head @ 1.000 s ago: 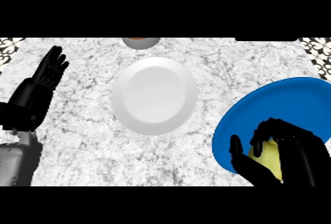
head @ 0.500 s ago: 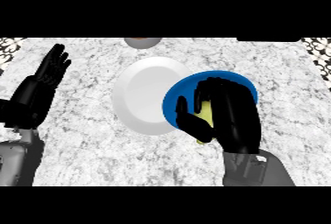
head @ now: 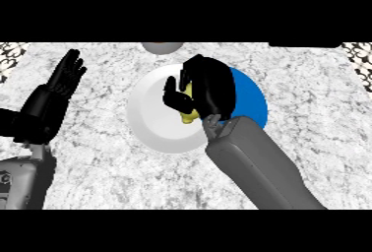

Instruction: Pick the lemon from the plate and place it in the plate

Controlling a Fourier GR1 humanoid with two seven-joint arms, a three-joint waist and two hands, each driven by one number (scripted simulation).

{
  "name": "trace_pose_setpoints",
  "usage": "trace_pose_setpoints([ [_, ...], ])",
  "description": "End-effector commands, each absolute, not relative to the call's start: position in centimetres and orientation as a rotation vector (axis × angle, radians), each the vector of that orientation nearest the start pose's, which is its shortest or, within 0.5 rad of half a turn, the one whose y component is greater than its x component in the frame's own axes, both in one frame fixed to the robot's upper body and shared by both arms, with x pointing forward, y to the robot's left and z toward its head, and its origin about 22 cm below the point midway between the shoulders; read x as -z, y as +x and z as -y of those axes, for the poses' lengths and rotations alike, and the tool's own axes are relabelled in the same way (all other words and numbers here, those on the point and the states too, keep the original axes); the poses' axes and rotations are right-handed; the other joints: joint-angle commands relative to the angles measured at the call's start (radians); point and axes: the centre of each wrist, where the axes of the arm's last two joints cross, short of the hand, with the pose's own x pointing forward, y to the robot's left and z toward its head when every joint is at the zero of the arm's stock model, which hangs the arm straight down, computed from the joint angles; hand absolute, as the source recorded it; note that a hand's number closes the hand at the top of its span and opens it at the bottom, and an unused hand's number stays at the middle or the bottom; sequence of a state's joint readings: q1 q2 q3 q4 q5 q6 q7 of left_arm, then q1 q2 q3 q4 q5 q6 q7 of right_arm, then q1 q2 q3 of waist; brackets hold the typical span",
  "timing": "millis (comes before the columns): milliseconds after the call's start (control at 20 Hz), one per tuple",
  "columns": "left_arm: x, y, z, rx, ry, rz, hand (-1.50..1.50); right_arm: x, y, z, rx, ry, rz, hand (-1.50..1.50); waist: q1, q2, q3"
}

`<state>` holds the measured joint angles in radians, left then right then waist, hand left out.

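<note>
My right hand point(head: 207, 88) hangs over the right part of the white plate point(head: 156, 125), its fingers curled round the yellow lemon point(head: 188, 116), of which only a small piece shows below the fingers. The blue plate point(head: 251, 101) lies just right of the white one, mostly hidden behind the hand and forearm. My left hand point(head: 51, 103) rests open at the left edge, fingers up.
A grey round object point(head: 161, 47) sits at the counter's far edge, just above the white plate. Dark patterned strips point(head: 359, 54) show at the far corners. My right forearm point(head: 254, 167) crosses the counter from the lower right.
My right hand has carried the lemon leftward and farther away, from the blue plate's area to above the white plate. The blue plate has shifted left along with it. Left hand unchanged.
</note>
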<state>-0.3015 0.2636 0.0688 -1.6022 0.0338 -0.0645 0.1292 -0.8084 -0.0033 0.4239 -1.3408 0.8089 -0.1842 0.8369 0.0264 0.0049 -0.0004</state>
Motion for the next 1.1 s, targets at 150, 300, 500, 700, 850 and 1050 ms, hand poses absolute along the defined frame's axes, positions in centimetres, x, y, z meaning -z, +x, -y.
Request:
trace_pose_setpoints([
  [150, -10.7, 30.6, -26.7, 0.258, 0.093, 1.77, 0.0, -12.0, 37.7, 1.5, -0.698, -0.873, 1.454, 1.5, 0.023, 0.008, 0.0],
  [300, -10.6, 30.3, -26.4, 0.272, 0.095, 1.761, 0.0, -10.1, 38.4, 1.4, -0.728, -0.886, 1.429, 1.5, 0.039, 0.01, 0.0],
  [500, -11.4, 30.4, -25.6, 0.282, 0.094, 1.787, 0.0, -7.7, 38.7, 2.6, -0.592, -0.824, 1.382, 1.5, 0.043, 0.011, 0.001],
  [700, -11.1, 31.2, -25.1, 0.285, 0.058, 1.765, 0.0, -8.4, 39.3, 1.9, -0.576, -0.759, 1.341, -1.5, 0.062, 0.014, 0.0],
  [850, -10.9, 31.3, -24.9, 0.299, 0.042, 1.774, 0.0, -8.5, 39.7, 2.2, -0.553, -0.686, 1.422, -1.5, 0.07, 0.02, 0.001],
  [1050, -11.9, 31.2, -26.8, 0.316, 0.063, 1.801, 0.0, -8.5, 40.0, 2.7, -0.4, -0.66, 1.539, -1.5, 0.081, 0.023, 0.001],
])
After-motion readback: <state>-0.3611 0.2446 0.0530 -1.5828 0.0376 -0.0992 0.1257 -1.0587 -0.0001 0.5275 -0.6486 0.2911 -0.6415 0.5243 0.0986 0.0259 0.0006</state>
